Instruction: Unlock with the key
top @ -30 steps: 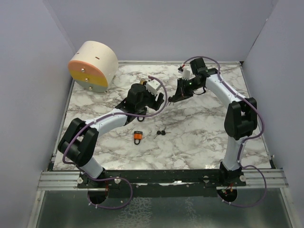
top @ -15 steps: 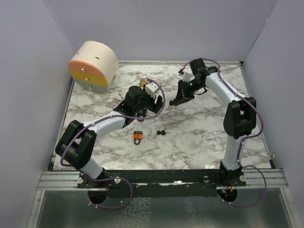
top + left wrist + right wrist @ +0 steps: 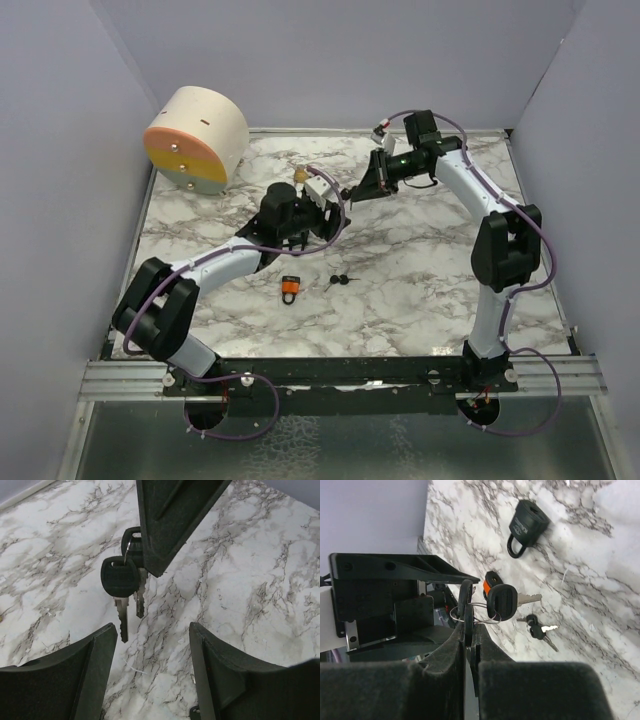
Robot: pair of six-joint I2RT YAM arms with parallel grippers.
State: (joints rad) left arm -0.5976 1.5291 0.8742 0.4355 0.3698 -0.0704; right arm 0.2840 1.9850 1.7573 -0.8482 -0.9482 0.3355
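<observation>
My right gripper [image 3: 352, 194] [image 3: 469, 630] is shut on a black-headed key [image 3: 466, 597] above the table; a second key [image 3: 502, 602] [image 3: 120, 580] hangs from its ring. My left gripper [image 3: 322, 207] [image 3: 152, 630] is open and empty just below and beside those keys, its jaws wide apart over bare marble. An orange padlock [image 3: 290, 287] [image 3: 490, 577] lies on the table nearer the front. A black padlock [image 3: 529, 526] lies on the marble in the right wrist view; I cannot place it in the top view.
Another pair of black keys [image 3: 340, 280] [image 3: 540, 630] lies right of the orange padlock. A cream and orange drum [image 3: 195, 138] stands at the back left. A small brass-coloured object [image 3: 298, 173] sits behind my left wrist. Grey walls enclose the marble table [image 3: 430, 260].
My right gripper has moved back and left with the keys held in it. My left gripper has shifted toward it, so the keys now hang just in front of its jaws.
</observation>
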